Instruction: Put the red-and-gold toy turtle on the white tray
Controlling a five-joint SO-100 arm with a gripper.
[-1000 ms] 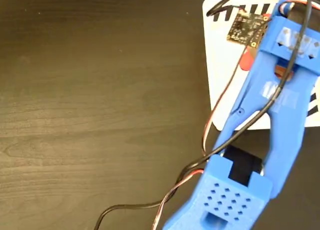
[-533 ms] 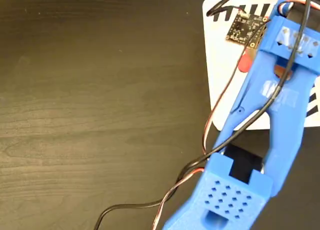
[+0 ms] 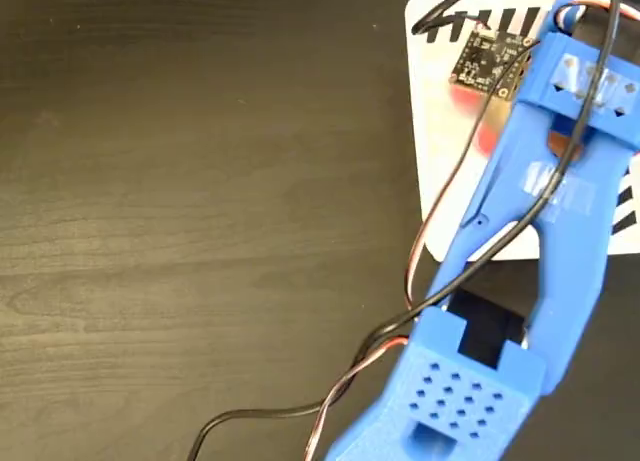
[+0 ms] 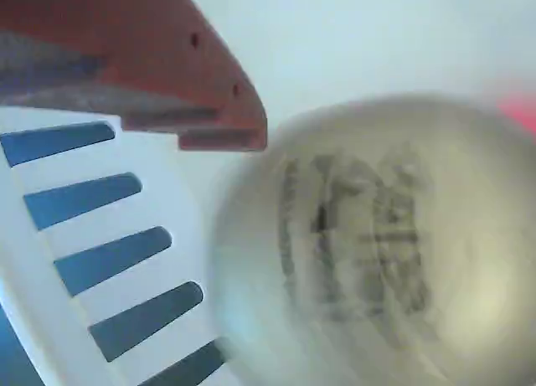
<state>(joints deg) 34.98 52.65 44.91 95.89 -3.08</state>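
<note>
one turtle (image 4: 377, 252), one tray (image 3: 440, 171) and one blue arm (image 3: 560, 231) are seen on a dark wooden table (image 3: 200, 201).

in the fixed view the arm is stretched from the lower edge up over the tray at the upper right, and most of the turtle is covered by it; only blurred red patches (image 3: 484, 136) are shown on the tray's white surface beside the arm's left edge, below a small circuit board (image 3: 487, 58). black and red-white cables (image 3: 420, 281) are draped along the arm and across the table. the gripper is hidden under the arm in this view.

in the wrist view the turtle's pale gold shell is seen close up and blurred, filling the right and lower part of the picture, with dark print on it running roughly upright. a blurred pink-red patch (image 4: 519, 114) is shown at the right edge beside the shell. the heading of the turtle and its long axis cannot be told. the shell is seen over the tray (image 4: 126, 210), whose row of five dark slots (image 4: 109, 252) is shown at the left. one red finger (image 4: 159, 59) is seen at the upper left, just beside the shell; the second finger is not shown, so whether the fingers are spread or pinching cannot be told.
</note>
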